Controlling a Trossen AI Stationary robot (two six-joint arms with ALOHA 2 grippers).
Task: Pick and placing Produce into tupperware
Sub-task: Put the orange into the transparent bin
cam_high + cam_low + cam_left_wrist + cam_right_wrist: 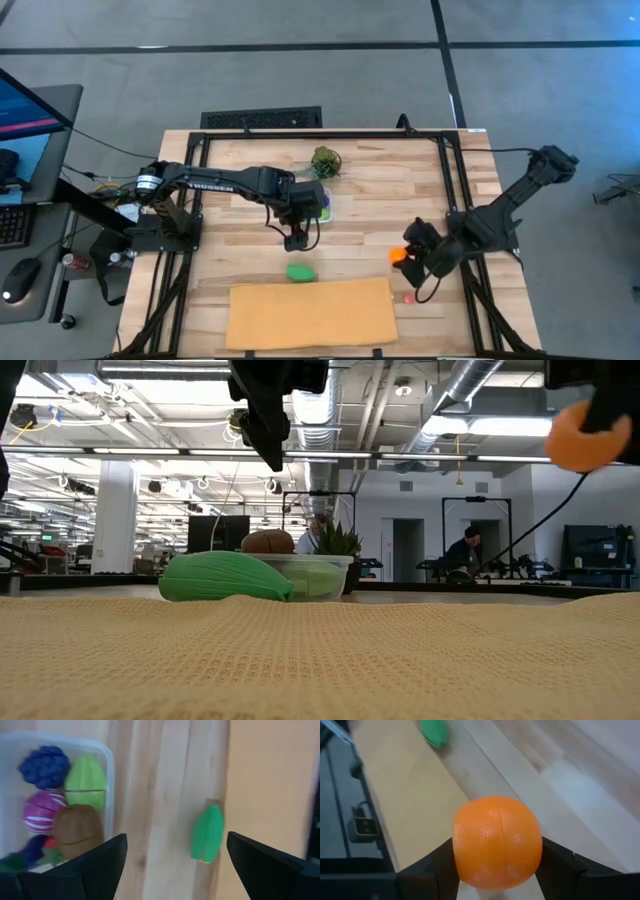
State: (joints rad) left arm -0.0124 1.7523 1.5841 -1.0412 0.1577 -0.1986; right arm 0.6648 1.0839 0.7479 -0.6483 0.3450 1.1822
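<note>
Orange fruit [497,841] sits clamped in the right gripper [412,254] above bare wood beside the mat's edge [388,300]; left gripper [296,240], fingers spread and empty, hangs between tupperware [107,770] and green piece [208,832].

The orange [497,842] is showing bright orange with a faint seam, sitting between the dark fingers of the right gripper [497,870]. The tub [107,775] is looking clear with a whitish rim, holding a dark blue bumpy piece [45,766], a light green piece [86,782], a magenta piece with pale stripes [42,812] and a brown piece [77,827]. A vivid green piece [207,832] is lying by the tan woven sheet [310,312] on the pale striped wooden worktop [380,195]. The leafy bunch [325,161] is showing dull green.
</note>
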